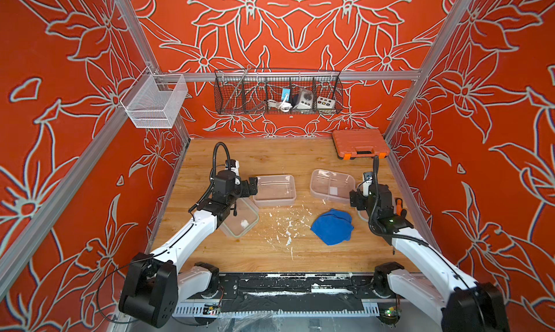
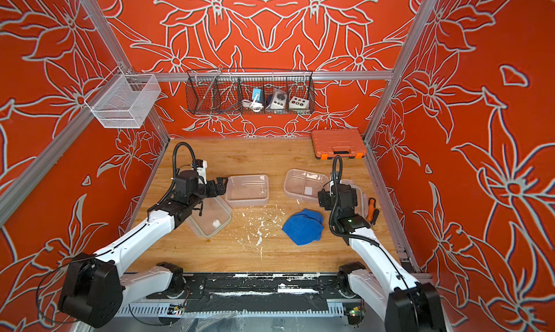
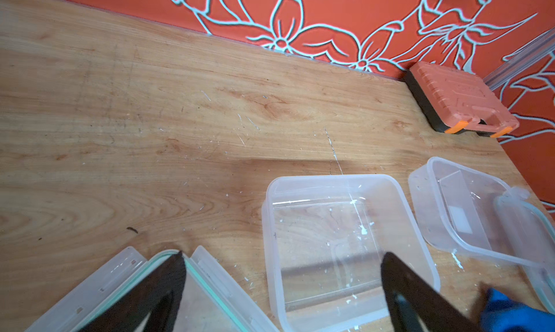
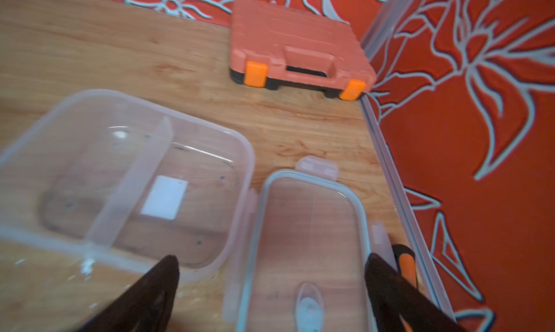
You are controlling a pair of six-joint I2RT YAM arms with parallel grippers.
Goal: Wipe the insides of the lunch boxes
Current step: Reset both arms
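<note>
Mid-frame in both top views, plain lunch box (image 1: pixel 274 191) stands apart from divided lunch box (image 1: pixel 332 185).
Both stand lidless on the wooden table (image 1: pixel 285 156), blue cloth (image 1: pixel 332 227) lower right of center; left gripper (image 1: pixel 251 185) and right gripper (image 1: pixel 355 200) gape wide, holding nothing.

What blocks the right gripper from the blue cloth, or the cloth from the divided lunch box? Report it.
Nothing visible. The right gripper hangs open over a loose lid; the blue cloth lies on the table beside it, and the divided lunch box stands uncovered next to the cloth.
</note>
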